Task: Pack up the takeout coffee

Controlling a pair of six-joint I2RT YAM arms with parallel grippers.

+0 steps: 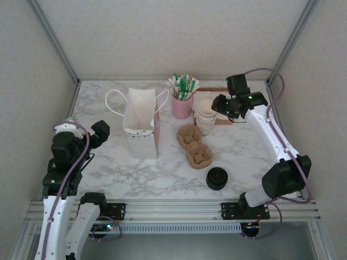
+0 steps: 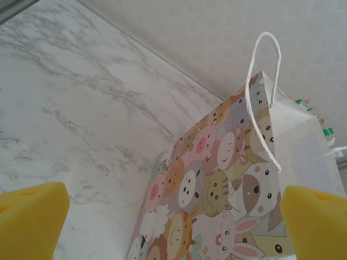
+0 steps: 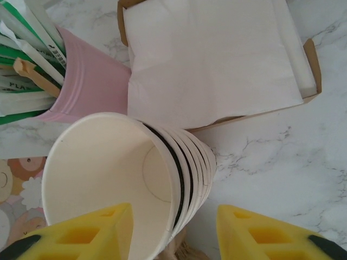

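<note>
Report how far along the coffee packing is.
Done: only the paper bag stands open and upright. In hand: nothing yet; the right gripper is moving in above the rim of the cup stack, fingers open. Still to do: separating a cup, capping it from the black lids, bagging it; the left gripper sits open.

Bag (image 1: 142, 127) left of straw holder (image 1: 182, 105); cup stack (image 1: 205, 116) right of holder; lids (image 1: 217, 178) near front.

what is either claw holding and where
Left claw holds nothing. Right claw holds nothing yet; it is moving in above the cup stack, one finger over the top cup.
</note>
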